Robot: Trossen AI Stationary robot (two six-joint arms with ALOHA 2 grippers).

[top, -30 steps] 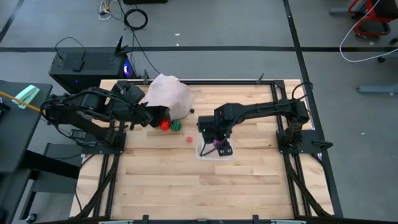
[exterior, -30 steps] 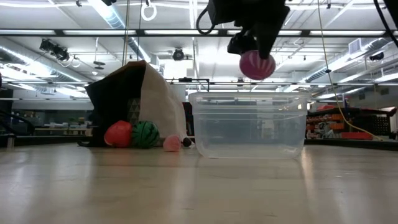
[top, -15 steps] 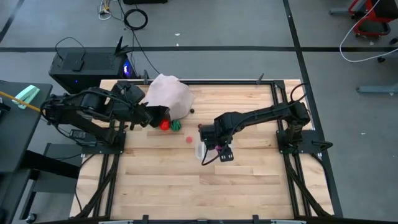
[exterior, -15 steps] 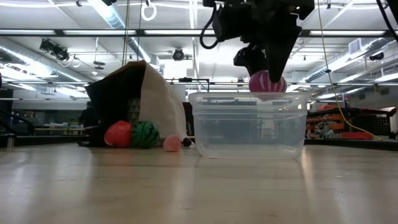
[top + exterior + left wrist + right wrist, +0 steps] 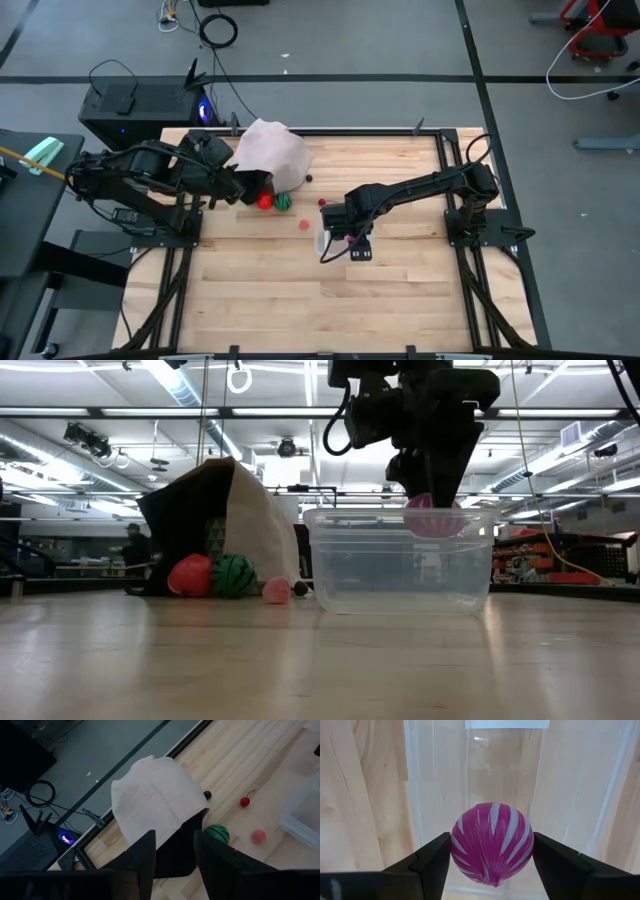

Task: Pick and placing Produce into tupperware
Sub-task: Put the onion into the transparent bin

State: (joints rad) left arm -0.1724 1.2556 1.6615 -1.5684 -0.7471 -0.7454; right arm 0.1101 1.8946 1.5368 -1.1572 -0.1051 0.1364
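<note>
My right gripper (image 5: pixel 350 242) is shut on a magenta ball with white stripes (image 5: pixel 491 842). It holds the ball at the rim of the clear tupperware tub (image 5: pixel 400 565), over the tub's inside (image 5: pixel 505 775). My left gripper (image 5: pixel 175 857) is part open, high above the table and short of the pale bag (image 5: pixel 272 153). A red fruit (image 5: pixel 264 201) and a green one (image 5: pixel 284 201) lie on the table at the bag's mouth. A small pink piece (image 5: pixel 304 224) and a cherry (image 5: pixel 322 203) lie between the bag and the tub. My right gripper pinches the striped ball between its two fingers, on the ball's two opposite sides (image 5: pixel 456 845). The fingers come from above, pointing down. The ball is lifted clear, level with the tub's rim (image 5: pixel 433 516) and above the tub's floor.
A tiny dark piece (image 5: pixel 309 179) lies by the bag's right side. A white mark (image 5: pixel 507 724) shows at one end of the tub. Bare wooden table (image 5: pixel 300 290) stretches toward the near edge. A person (image 5: pixel 132 545) stands far back in the room.
My right gripper has gone down and a little toward the table's near edge with the striped ball. The ball was well above the tub and now sits at its rim. The left arm, the bag and the loose produce have kept still.
</note>
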